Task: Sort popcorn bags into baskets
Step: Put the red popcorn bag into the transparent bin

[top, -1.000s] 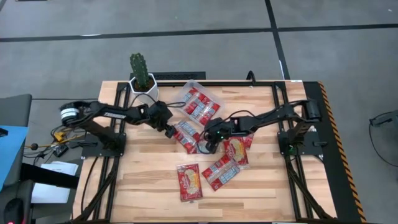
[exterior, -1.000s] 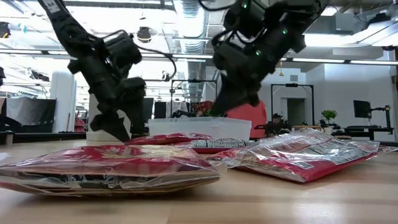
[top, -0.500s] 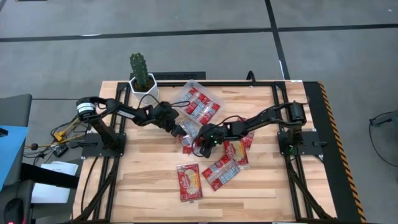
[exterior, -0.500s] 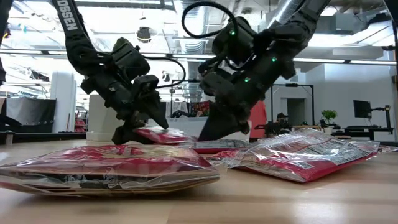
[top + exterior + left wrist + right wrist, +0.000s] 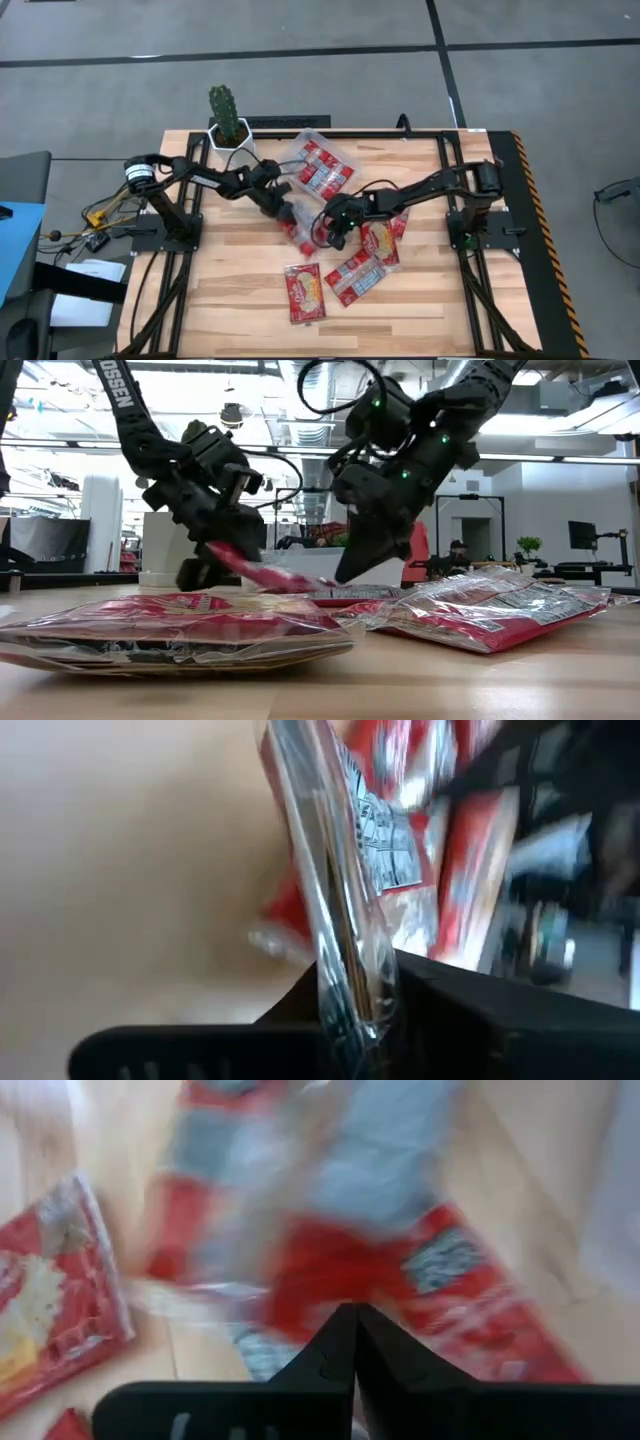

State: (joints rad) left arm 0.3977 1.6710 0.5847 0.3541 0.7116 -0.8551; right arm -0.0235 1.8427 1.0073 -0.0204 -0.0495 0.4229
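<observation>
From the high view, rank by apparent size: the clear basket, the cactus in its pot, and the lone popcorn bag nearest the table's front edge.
1. The clear basket, the widest of the three.
2 and 3. The cactus with its pot and the front popcorn bag look about alike from above; the cactus stands taller, nearer the camera, so I won't rank them.

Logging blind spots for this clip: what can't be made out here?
- How many popcorn bags lie in the clear tray: high view, too small and overlapping.
- The held bag print: left wrist view, blurred, seen edge-on in the left gripper.
- Whether the right gripper holds anything: right wrist view is motion-blurred.
</observation>
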